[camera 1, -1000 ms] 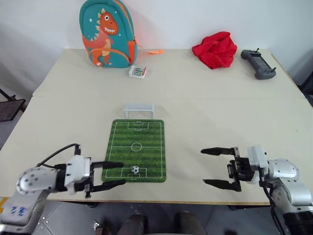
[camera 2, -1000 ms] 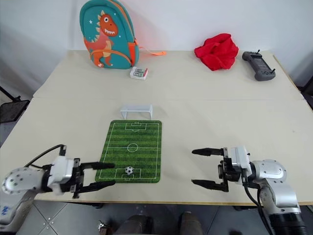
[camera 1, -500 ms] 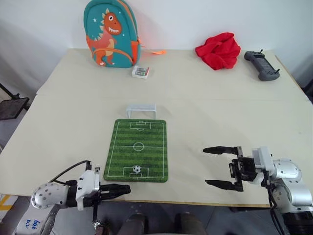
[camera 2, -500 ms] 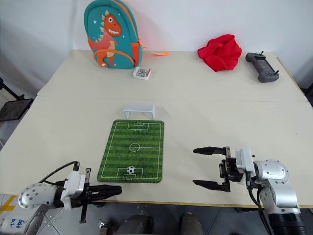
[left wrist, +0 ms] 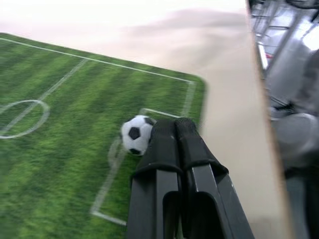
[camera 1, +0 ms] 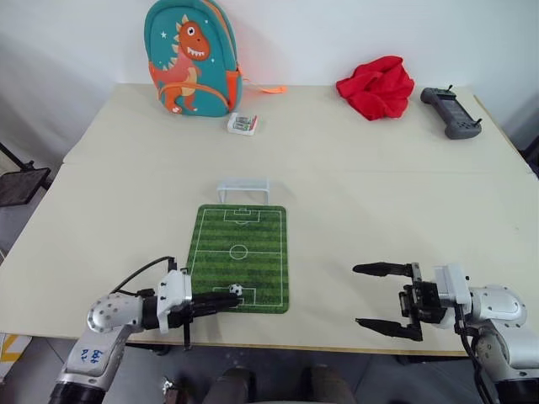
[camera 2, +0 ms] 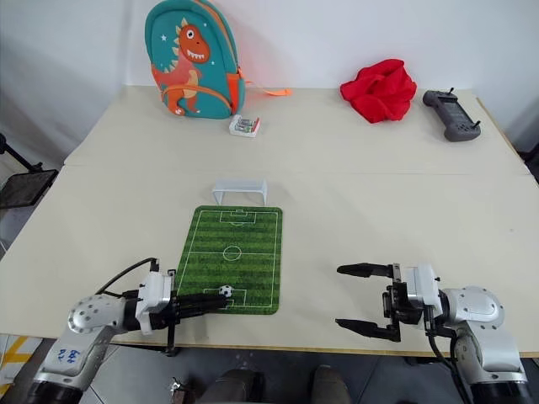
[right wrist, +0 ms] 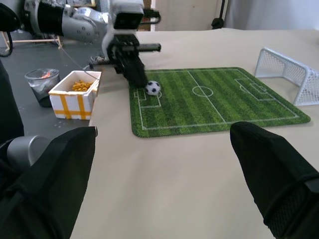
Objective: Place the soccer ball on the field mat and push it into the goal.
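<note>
1. Left hand [left wrist: 174, 130] was closed, fingers pressed together, holding nothing; tips sat just beside the soccer ball [left wrist: 136, 134], looked like touching.
2. Soccer ball lay on the field mat [camera 1: 244, 236], in the penalty box at the near end.
3. Goal [camera 1: 243, 189] stood upright on the surface [camera 1: 379, 185] at the mat's far end, well apart from the ball.
4. Right hand [camera 1: 381, 296] was open and empty, fingers spread wide, hovering over bare surface right of the mat.
</note>
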